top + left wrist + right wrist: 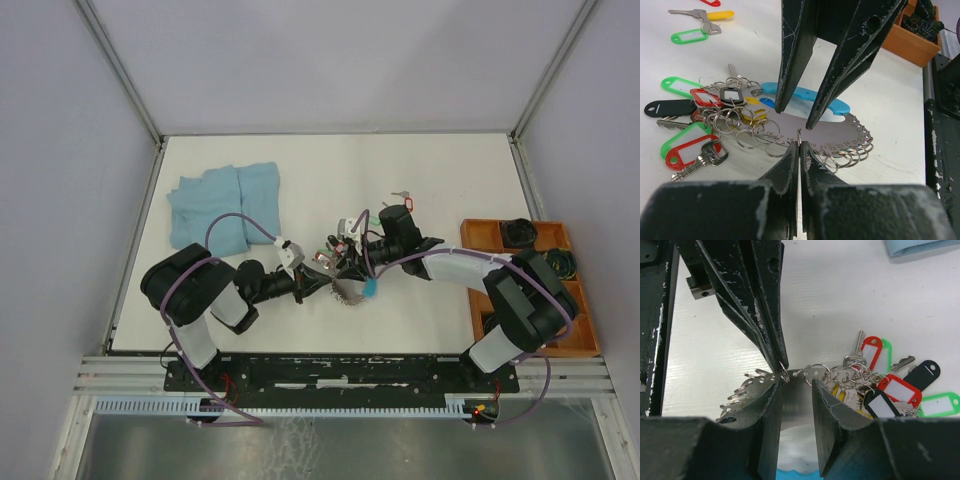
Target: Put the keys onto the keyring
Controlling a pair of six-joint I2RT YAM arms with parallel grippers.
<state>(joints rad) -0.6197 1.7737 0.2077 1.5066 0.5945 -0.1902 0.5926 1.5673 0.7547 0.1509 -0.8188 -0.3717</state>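
Note:
The keyring is a round metal plate (837,131) with numbered holes and a blue handle (807,94); split rings line its edge. My left gripper (800,146) is shut on one upright split ring (799,136) at the plate's near rim. My right gripper (796,385) stands open just above the plate (799,402), facing the left fingers (771,335), with nothing between its own. A heap of keys (700,125) with green, red and black tags hangs off the plate's left side. Three more keys (700,22) lie apart farther back.
A blue cloth (222,205) lies at the back left of the table. An orange tray (480,232) with dark items stands at the right edge. In the top view both grippers meet mid-table over the plate (350,293); a red-tagged key (406,196) lies behind them.

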